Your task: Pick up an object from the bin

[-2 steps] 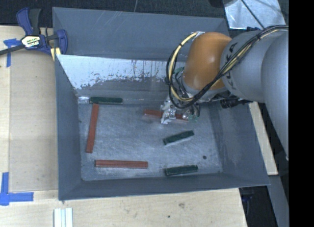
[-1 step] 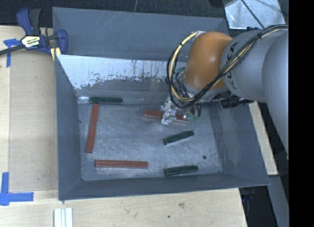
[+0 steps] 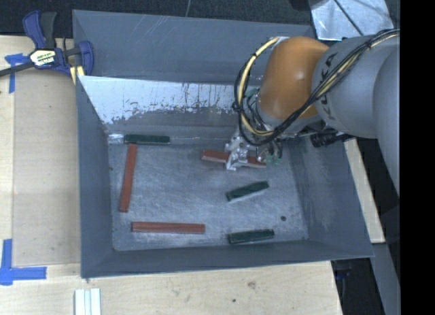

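My gripper (image 3: 235, 155) is low in the bin's back right part, right on a short red-brown stick (image 3: 213, 158). The stick lies flat and roughly level, and its ends show to the left and right of the gripper. Just in front of the gripper lies a dark green stick (image 3: 247, 190), slightly tilted and apart from it.
Another dark green stick (image 3: 251, 237) lies by the front wall, with a long red-brown stick (image 3: 168, 227) to its left. At the left, a red-brown stick (image 3: 126, 177) lies along the side wall and a dark green stick (image 3: 146, 139) lies by the back wall. The arm's orange cover and cables hang over the back right corner.
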### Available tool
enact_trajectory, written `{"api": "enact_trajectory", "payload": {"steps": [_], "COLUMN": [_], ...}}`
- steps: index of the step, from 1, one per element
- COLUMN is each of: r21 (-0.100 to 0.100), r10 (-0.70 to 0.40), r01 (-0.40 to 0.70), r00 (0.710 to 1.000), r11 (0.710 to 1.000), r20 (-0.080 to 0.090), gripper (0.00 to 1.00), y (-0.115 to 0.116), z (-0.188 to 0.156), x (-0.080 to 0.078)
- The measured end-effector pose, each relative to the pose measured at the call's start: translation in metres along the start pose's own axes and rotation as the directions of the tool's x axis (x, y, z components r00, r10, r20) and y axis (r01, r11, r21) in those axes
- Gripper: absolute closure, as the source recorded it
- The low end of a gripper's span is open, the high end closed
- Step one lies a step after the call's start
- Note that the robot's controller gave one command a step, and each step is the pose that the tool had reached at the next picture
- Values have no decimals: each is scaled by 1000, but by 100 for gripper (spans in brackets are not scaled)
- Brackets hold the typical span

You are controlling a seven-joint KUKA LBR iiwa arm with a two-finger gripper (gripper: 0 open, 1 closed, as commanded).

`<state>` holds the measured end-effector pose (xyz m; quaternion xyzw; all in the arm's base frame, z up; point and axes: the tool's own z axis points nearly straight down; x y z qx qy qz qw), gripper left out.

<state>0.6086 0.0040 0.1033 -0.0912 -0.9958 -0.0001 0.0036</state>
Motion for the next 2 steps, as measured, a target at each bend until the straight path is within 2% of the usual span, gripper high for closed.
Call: {"api": "enact_trajectory", "payload": {"steps": [1,2], "r21": [-2,-2], "r10": [0,-1], "r01": [0,1], "r00": [1000,1000], "r11": [1000,1000], "r20": [13,11], "gripper": [100,100], "y": [0,0], "z": [-17,-24], "x": [-3,-3]}}
